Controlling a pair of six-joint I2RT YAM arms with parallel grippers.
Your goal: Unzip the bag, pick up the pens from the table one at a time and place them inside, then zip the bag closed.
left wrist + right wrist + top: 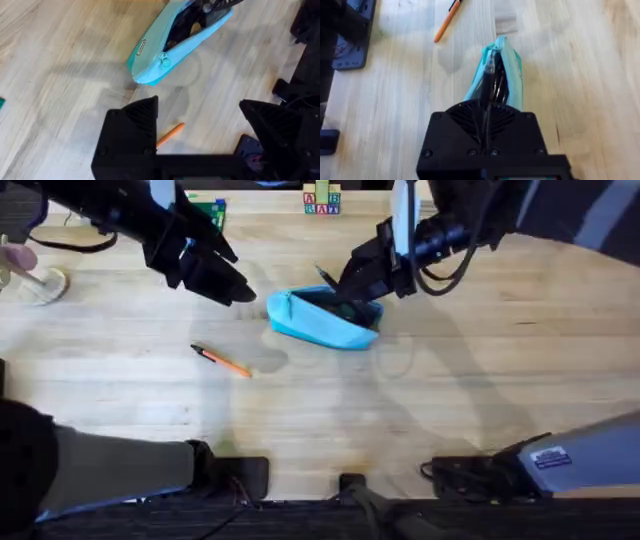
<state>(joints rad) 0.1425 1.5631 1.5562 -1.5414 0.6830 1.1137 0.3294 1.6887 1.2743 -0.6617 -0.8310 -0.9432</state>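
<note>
open table (450, 410) all around orange pen (222, 361), easy reach | bag (325, 323) mouth blocked by right gripper (352, 292) with black pen (489, 82) | left gripper (225, 280) hovering beside bag, apart

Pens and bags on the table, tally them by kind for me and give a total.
Pens: 2, the orange pen lying on the table and the black pen at the bag's opening.
Bags: 1, the light-blue bag, unzipped.
Total: 3.
</note>
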